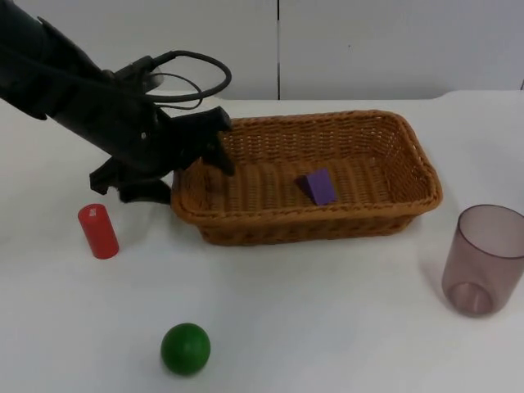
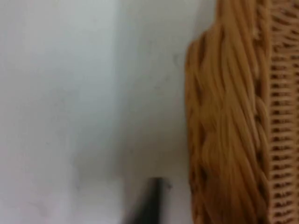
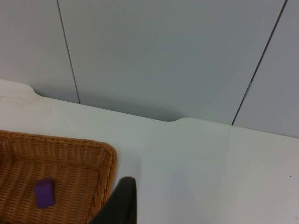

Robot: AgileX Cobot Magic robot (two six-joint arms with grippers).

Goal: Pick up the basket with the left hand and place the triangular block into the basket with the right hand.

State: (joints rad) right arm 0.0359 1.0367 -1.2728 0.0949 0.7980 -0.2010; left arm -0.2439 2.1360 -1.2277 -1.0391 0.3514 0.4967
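The left gripper is positioned at the left end of the brown woven wicker basket, with 1 finger inside the rim and the other outside it, so the jaws are spread across the wall; the wall is not clamped. The purple wedge-shaped block is seen lying on the basket floor (it is also visible in the right wrist view). A red cylinder, a green ball and a translucent brownish plastic cup are standing apart on the white table top.

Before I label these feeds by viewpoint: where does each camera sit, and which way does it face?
Top view: fixed above, looking down and forward; the left gripper is at the basket rim.
Left wrist view: looks along its gripper at the basket's woven rim; a black fingertip shows.
Right wrist view: faces the partition wall.
Top and right wrist views share the purple block in the basket.
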